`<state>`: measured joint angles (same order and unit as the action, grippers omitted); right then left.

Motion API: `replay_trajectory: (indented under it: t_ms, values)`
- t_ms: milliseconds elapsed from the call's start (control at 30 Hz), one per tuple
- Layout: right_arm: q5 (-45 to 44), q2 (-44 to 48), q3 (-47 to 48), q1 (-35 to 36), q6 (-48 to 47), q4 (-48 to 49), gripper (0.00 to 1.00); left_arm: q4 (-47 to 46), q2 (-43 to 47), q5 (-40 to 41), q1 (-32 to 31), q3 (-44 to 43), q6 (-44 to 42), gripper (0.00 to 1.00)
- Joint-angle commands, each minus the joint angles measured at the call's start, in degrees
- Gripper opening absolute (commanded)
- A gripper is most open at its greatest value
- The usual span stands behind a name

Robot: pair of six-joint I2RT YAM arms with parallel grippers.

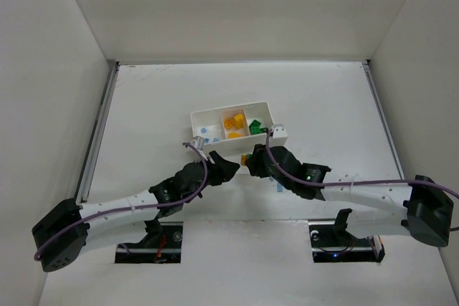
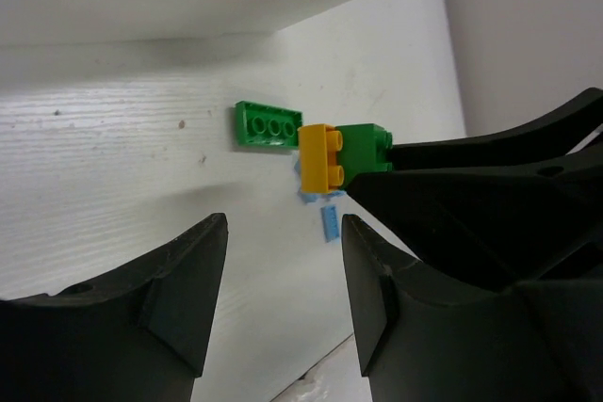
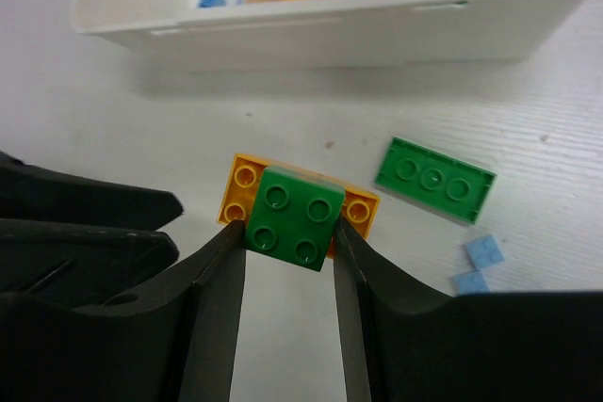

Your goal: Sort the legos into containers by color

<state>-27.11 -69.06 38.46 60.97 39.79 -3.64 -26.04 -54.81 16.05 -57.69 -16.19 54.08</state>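
Right gripper (image 3: 289, 233): clamped on the green brick (image 3: 294, 218), one finger on each of two opposite sides.
Green brick: square, two studs by two, stud face towards the right wrist camera. It is joined to the middle of the yellow-orange brick (image 3: 238, 197).
Yellow-orange brick: longer than the green one and showing past it on both sides. In the right wrist view its long axis runs roughly 9 to 3 o'clock, dipping slightly towards 4.
Stack on table (image 1: 323, 91) or lifted: lifted.
Stack location: in the top view at 6 o'clock of the tray (image 1: 215, 111), near its front wall, between the two grippers.
Left gripper (image 2: 283, 298): fingers spread apart with nothing between them. The stack lies at about 12 to 1 o'clock of the gap in its own camera.
Green plate (image 3: 435, 179): flat on the table, hollow underside up, at 3 o'clock of the stack and apart from it. Its long axis runs 10 to 4 o'clock in the right wrist view.
Pale blue tiles (image 3: 483, 251): two tiny squares on the table at 5 o'clock of the plate.
Tray: long axis roughly 9 to 3 o'clock in the top view.
Tray contents: pale blue pieces (image 1: 208, 132) at the 9 o'clock end, yellow-orange pieces (image 1: 232, 122) in the middle, green pieces (image 1: 256, 127) at the 3 o'clock end.
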Motion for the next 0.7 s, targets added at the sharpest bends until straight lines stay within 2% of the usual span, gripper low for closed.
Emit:
replay_trajectory:
  t_ms: [0,267,667]
  values:
    - [5.1,1.8,-0.1,-0.9,-1.1,7.3,0.22,-8.8,2.9,0.1,0.1,1.2,3.8,0.48]
    - [7.2,2.2,0.4,-0.8,-0.6,8.9,0.22,-10.8,1.4,-0.6,-0.5,0.8,4.2,0.49]
    - [12.9,6.5,-2.9,-1.3,1.1,13.1,0.22,-13.1,1.5,2.4,0.3,2.0,5.5,0.4]
